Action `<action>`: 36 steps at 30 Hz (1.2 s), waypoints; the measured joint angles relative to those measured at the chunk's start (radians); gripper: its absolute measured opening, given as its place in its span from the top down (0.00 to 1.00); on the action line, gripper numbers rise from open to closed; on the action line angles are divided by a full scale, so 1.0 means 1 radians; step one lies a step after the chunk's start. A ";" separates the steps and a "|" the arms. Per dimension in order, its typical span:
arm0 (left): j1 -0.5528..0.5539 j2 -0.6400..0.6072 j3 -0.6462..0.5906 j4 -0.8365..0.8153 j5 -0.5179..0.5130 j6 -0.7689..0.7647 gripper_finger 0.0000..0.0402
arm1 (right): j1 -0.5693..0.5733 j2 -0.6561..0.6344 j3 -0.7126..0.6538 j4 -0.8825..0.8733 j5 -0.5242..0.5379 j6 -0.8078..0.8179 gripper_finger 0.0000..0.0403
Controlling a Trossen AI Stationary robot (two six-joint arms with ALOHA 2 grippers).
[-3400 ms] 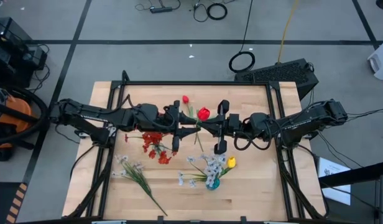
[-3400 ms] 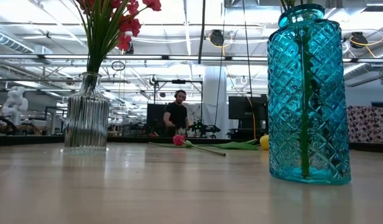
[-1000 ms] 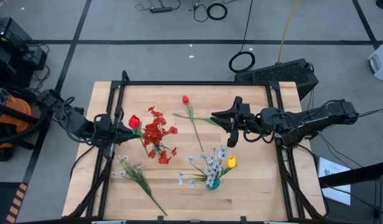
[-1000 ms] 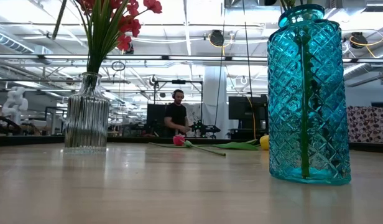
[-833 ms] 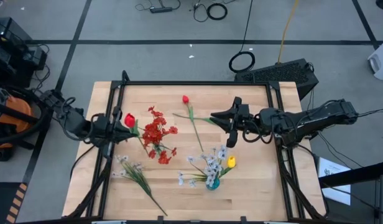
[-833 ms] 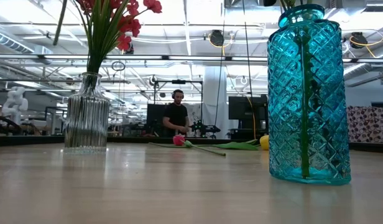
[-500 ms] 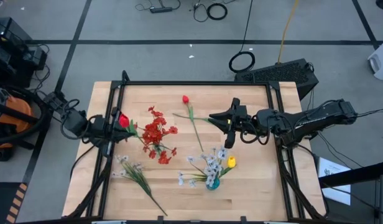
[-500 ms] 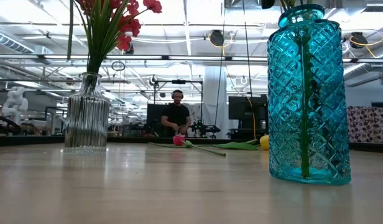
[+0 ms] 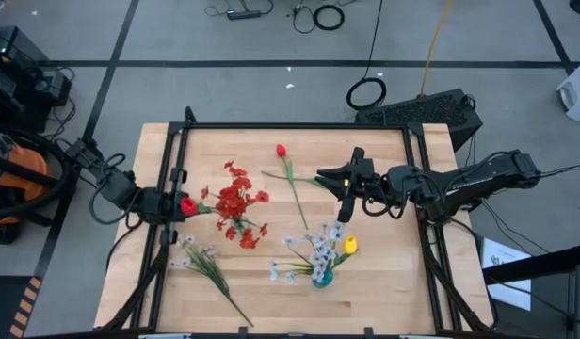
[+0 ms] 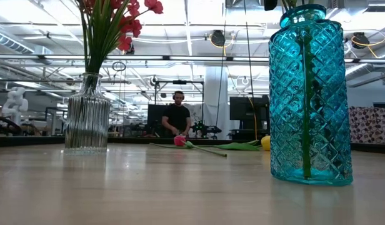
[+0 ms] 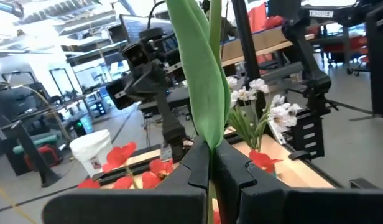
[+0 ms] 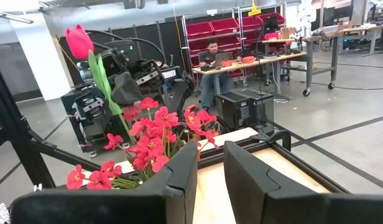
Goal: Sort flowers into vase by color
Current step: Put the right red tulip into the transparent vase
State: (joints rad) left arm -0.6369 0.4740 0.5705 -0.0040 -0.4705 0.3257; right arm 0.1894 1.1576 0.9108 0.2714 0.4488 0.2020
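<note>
Currently mid-carry: my left gripper (image 9: 173, 204) sits at the table's 9 o'clock edge, jaws clamped on the stalk of a red tulip (image 9: 187, 205); the left wrist view shows the stem and a broad leaf pinched between the fingers (image 11: 201, 168). The red bunch (image 9: 235, 201) stands in the clear ribbed vase (image 10: 87, 112) just toward 3 o'clock of the tulip head. I judge this the placing step for a red stem. Next move calls for bringing the stalk upright over the clear vase's narrow mouth and lowering it among the crowded stems without tipping the vase. My right gripper (image 9: 345, 179) waits toward 3 o'clock from table centre, fingers apart, nothing between them. Another red tulip (image 9: 281, 150) lies flat near 12 o'clock, unsorted. The blue vase (image 10: 310, 94) with white sprays and a yellow tulip (image 9: 349, 245) stands toward 5 o'clock. A loose white spray (image 9: 201, 258) lies at 7 o'clock.
</note>
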 joint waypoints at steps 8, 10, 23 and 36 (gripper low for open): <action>0.000 0.001 0.000 0.000 0.025 -0.006 0.98 | 0.000 0.000 0.000 -0.001 0.000 0.000 0.83; 0.000 0.009 0.000 -0.009 0.025 -0.014 0.98 | 0.000 0.000 0.000 -0.001 0.000 0.000 0.83; 0.000 0.055 0.000 -0.059 0.025 -0.033 0.98 | 0.000 0.000 0.000 -0.002 0.000 0.006 0.83; 0.001 0.055 -0.103 -0.001 -0.040 -0.157 0.98 | 0.000 0.000 0.000 -0.011 0.000 0.022 0.83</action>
State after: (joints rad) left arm -0.6361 0.5293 0.4675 -0.0053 -0.5110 0.1684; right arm 0.1894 1.1572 0.9108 0.2607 0.4488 0.2241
